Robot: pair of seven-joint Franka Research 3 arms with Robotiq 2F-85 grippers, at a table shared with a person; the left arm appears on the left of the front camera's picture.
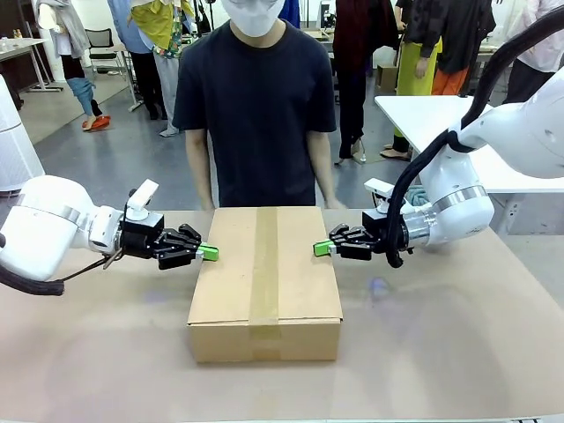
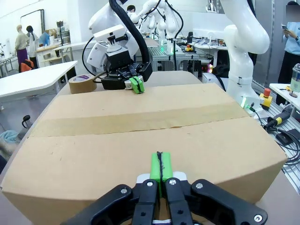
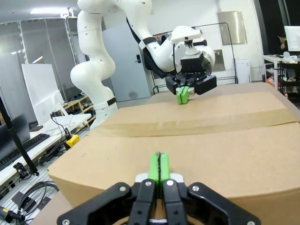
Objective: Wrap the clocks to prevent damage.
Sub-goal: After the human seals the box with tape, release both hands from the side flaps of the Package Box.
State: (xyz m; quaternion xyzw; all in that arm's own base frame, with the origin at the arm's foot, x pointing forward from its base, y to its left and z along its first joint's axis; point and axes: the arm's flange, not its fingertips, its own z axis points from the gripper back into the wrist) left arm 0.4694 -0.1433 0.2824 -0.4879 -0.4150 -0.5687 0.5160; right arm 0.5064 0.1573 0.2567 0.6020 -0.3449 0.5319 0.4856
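Note:
A closed cardboard box point(image 1: 264, 273) with a strip of brown tape along its top sits in the middle of the table. The clocks are out of view. My left gripper point(image 1: 210, 253) is shut, and its green pads meet at the box's left top edge. My right gripper point(image 1: 321, 248) is shut too, with its tips at the right top edge. In the left wrist view my shut fingertips point(image 2: 160, 164) lie over the box point(image 2: 140, 131), and the right gripper point(image 2: 136, 85) faces them from the far edge. The right wrist view mirrors this, with the right gripper point(image 3: 159, 166) near and the left gripper point(image 3: 183, 95) far. Nothing is held.
A person point(image 1: 256, 106) in a dark shirt stands at the far side right behind the box, hands low at the table edge. A roll of brown tape point(image 2: 82, 84) lies on the table beside the right arm. A white table point(image 1: 423, 115) stands at the back right.

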